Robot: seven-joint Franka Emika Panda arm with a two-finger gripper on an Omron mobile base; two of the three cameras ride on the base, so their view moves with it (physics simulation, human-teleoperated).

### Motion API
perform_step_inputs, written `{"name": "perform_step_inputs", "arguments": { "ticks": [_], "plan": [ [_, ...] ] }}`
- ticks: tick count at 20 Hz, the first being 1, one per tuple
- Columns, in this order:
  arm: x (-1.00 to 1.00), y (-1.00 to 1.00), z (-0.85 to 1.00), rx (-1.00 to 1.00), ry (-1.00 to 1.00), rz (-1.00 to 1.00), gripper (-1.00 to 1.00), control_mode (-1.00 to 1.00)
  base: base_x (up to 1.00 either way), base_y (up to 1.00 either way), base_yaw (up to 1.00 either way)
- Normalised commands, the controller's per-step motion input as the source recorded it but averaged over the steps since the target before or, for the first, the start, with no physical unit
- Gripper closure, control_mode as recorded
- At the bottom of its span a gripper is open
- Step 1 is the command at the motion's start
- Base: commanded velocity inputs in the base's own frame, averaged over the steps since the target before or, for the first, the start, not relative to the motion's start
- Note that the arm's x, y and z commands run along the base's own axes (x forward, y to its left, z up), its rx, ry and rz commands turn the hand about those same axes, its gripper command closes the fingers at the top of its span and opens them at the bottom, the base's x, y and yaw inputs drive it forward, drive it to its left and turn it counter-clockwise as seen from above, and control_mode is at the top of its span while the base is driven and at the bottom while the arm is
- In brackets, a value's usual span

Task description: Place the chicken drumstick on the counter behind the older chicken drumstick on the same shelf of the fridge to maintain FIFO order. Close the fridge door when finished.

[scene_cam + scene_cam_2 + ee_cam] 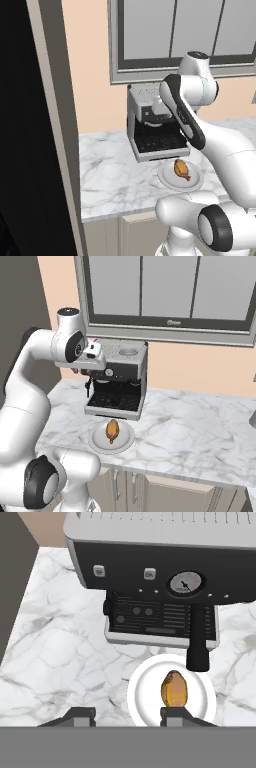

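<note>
The chicken drumstick is plump and golden-orange. It lies on a round white plate on the marble counter. My gripper hangs open above the counter, in front of the coffee machine, higher than the plate and apart from the drumstick. One fingertip lines up just below the drumstick in the hand view. The black fridge fills the left edge. Its shelf and the older chicken drumstick are out of view.
A silver and black coffee machine stands right behind the plate, its dark handle jutting over the plate's rim. Beige cabinet fronts run below the counter. A window sits above.
</note>
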Motion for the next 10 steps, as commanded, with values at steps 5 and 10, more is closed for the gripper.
{"name": "perform_step_inputs", "arguments": {
  "ticks": [5,10],
  "plan": [
    [-0.11,0.05,-0.10,-0.03,0.00,0.04,-1.00,-1.00,0.00,0.00,0.00],
    [-0.34,-0.47,-0.91,-0.08,-0.01,0.04,-1.00,-1.00,0.00,0.00,0.00]
  ]
}}
